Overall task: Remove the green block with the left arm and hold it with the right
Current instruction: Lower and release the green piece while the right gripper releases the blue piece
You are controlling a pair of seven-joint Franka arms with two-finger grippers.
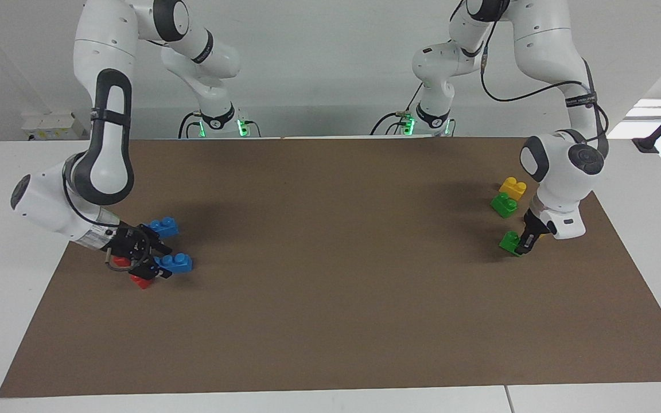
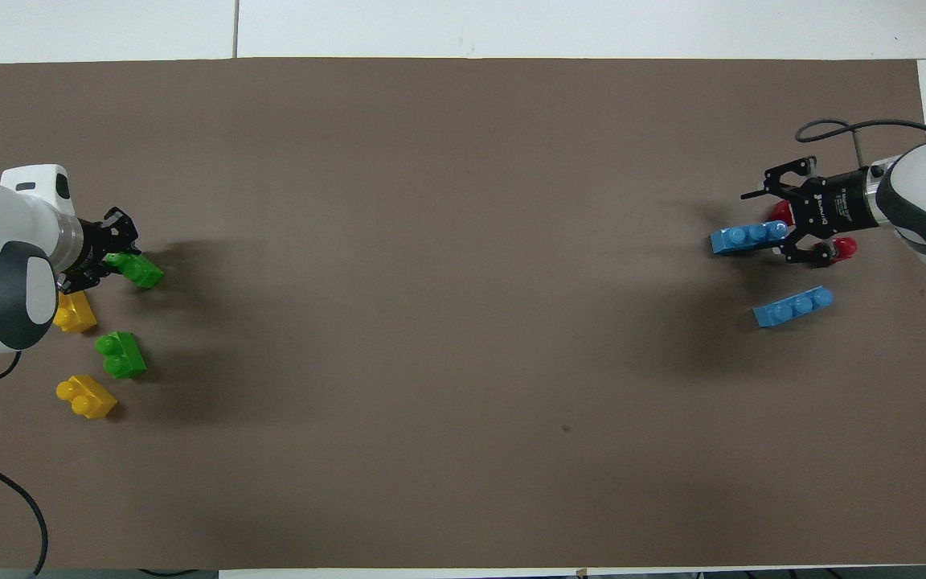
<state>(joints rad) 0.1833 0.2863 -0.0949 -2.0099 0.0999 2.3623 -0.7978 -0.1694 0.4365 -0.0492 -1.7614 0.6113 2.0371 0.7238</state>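
Note:
My left gripper [image 1: 518, 245] is low at the left arm's end of the brown mat and shut on one end of a green block [image 1: 508, 240]. The overhead view shows the same grip [image 2: 113, 261] on the block [image 2: 140, 271]. A second green block [image 1: 504, 204] lies on the mat nearer the robots. My right gripper [image 1: 155, 263] is low at the right arm's end, open by the end of a blue three-stud brick [image 1: 177, 263]. In the overhead view that gripper [image 2: 784, 229] and brick [image 2: 744, 238] sit over red pieces [image 2: 842, 248].
A yellow brick [image 2: 73, 312] lies by the left wrist, and another yellow brick [image 1: 512, 187] lies beside the second green block. A second blue brick [image 1: 163, 227] lies nearer the robots than the right gripper. Red pieces [image 1: 141, 281] lie under that gripper. The brown mat [image 1: 330, 275] covers the table.

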